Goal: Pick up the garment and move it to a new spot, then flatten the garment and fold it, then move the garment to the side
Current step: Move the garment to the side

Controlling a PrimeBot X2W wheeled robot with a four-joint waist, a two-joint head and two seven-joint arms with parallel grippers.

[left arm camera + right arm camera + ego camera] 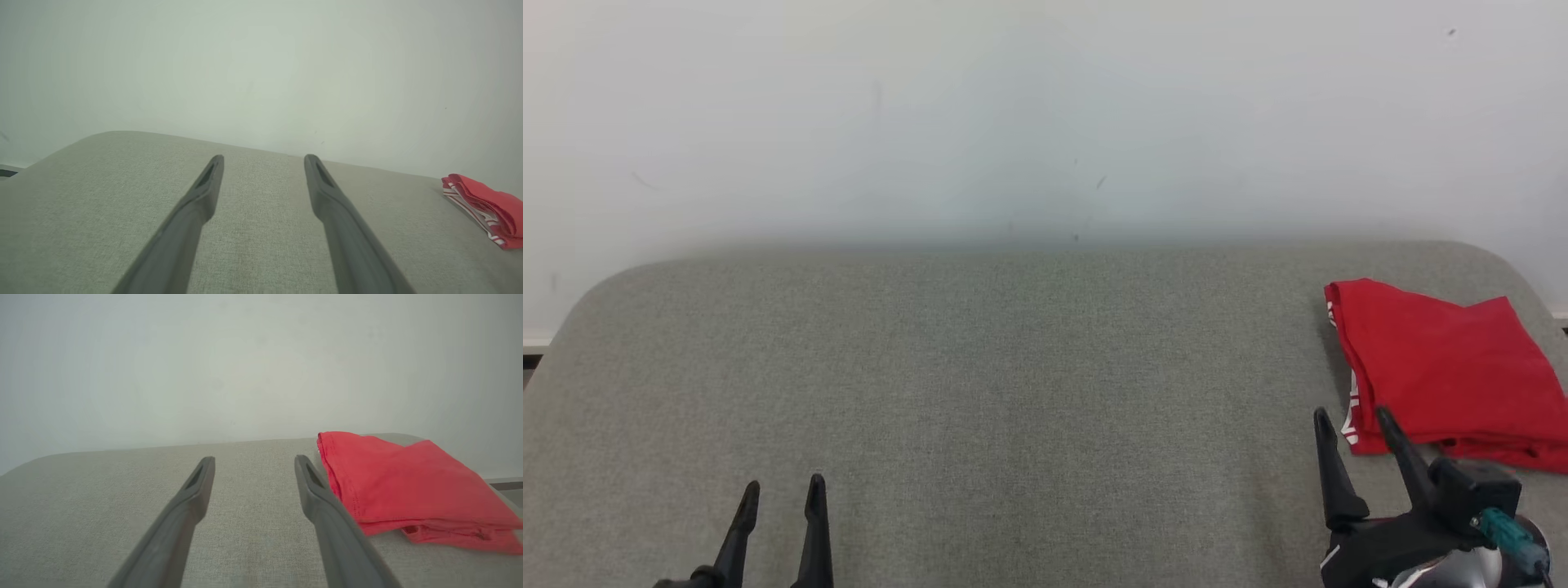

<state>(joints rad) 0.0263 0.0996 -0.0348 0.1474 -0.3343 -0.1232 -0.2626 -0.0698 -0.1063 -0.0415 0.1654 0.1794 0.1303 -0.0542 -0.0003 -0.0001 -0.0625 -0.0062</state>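
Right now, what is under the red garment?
The red garment lies folded on the grey table, and that grey fabric shows to its left, in front and behind. The spot right beneath is covered by the folds, so I cannot tell whether anything else hides there.

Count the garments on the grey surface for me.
1. A folded red garment lies at the right side of the grey surface, just ahead of the right hand. Another piece could be tucked inside its folds; I cannot tell.

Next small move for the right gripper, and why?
Probably ease the right gripper back to rest: the folded red cloth garment already lies at the right edge of the grey fabric table, and the jaws stand open and empty beside it.
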